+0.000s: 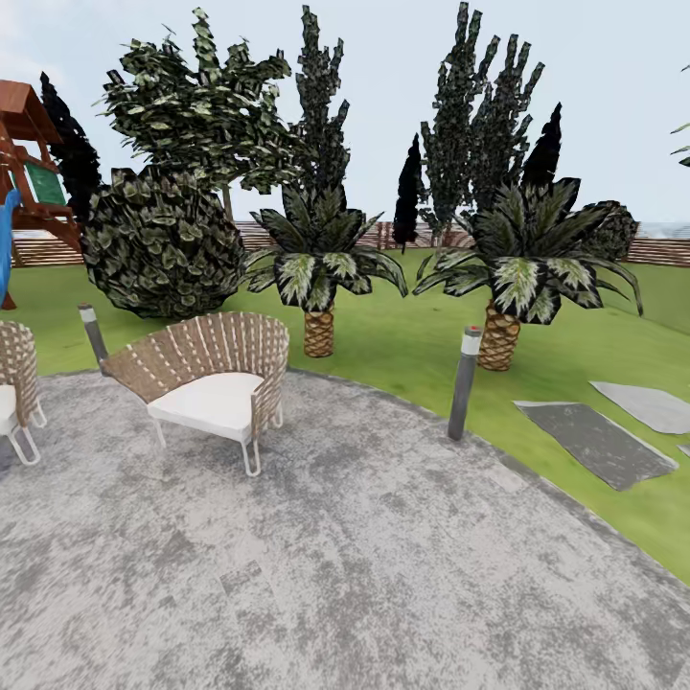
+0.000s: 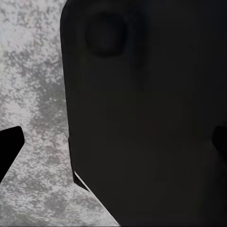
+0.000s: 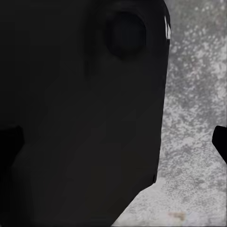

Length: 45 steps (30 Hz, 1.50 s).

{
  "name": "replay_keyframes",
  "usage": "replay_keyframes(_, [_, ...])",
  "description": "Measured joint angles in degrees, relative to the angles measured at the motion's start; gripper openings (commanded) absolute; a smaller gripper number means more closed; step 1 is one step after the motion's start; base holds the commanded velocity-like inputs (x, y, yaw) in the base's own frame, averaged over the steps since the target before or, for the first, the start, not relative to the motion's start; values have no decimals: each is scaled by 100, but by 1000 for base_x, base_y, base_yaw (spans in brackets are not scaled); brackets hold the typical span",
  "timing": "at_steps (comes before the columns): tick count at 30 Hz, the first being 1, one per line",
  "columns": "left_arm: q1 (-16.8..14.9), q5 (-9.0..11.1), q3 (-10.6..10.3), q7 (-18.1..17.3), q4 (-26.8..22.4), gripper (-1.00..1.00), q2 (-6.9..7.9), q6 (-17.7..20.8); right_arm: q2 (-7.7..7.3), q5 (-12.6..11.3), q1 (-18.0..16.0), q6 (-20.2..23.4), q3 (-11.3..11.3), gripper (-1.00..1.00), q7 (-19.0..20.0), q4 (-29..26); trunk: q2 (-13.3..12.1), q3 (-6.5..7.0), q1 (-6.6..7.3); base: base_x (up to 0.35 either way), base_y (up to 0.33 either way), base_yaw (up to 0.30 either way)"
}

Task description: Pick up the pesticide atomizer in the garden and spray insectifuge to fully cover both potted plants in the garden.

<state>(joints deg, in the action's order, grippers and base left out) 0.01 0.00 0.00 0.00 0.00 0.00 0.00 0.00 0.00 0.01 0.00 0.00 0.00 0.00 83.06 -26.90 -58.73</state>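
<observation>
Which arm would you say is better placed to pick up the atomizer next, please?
Neither can be favoured yet. The head view offers two wicker chairs, two palms and a speckled patio; both wrist views face a dark robot panel above that patio.

A wicker chair [image 1: 216, 379] with a white cushion stands on the speckled patio's far left part; a second wicker chair [image 1: 14, 388] sits at its left edge; two short bollard lamps [image 1: 464, 381] stand along the patio's far rim; beyond it, two squat palms [image 1: 321, 273], a round dark bush [image 1: 158, 244] and a wooden playset [image 1: 29, 163].
</observation>
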Motion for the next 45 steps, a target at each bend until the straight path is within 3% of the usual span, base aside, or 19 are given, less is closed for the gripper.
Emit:
replay_keyframes(6, [-1,1,-15,-8,-18,100,-21,-8,178,14,-171,-53,0,100,-20,-196,-1,2,0,0,0,0])
replay_keyframes(16, [-39,24,-21,-8,-195,100,-5,-142,158,23,-190,-229,10,100,-18,-432,-1,3,0,0,0,0])
replay_keyframes(22, [-73,46,-2,18,-391,100,145,-330,99,24,-193,-422,7,100,-30,-626,-1,3,0,0,0,0])
replay_keyframes(29, [-304,57,9,24,-619,100,198,-555,69,17,-201,-647,-27,100,-32,-852,-1,3,-1,0,0,0])
replay_keyframes(33, [-437,57,-7,18,-749,100,202,-683,-22,3,-207,-775,-39,100,-32,-982,-1,3,-1,0,0,0])
replay_keyframes(34, [-581,57,-7,17,-1065,100,210,-1563,-35,1,-205,-1612,-42,100,-32,-1251,-1,1,0,0,0,0])
replay_keyframes(35, [-1201,59,-1,17,-1171,100,221,-1596,-45,0,-206,-1724,-45,100,-32,-2077,-1,3,-1,0,0,0])
replay_keyframes(36, [-1533,60,2,19,-1199,100,234,-1598,-51,5,-223,-1787,-44,100,-32,-2998,-1,5,-1,0,0,0])
replay_keyframes(38, [-1249,63,7,17,-1226,100,257,-1600,-66,12,-208,-1857,-45,100,-27,-2965,-1,2,-1,0,0,0])
replay_keyframes(45, [-1205,64,10,23,-1189,100,337,-1599,-110,38,-208,-1904,-27,100,20,-2972,-1,3,-1,0,0,-1])
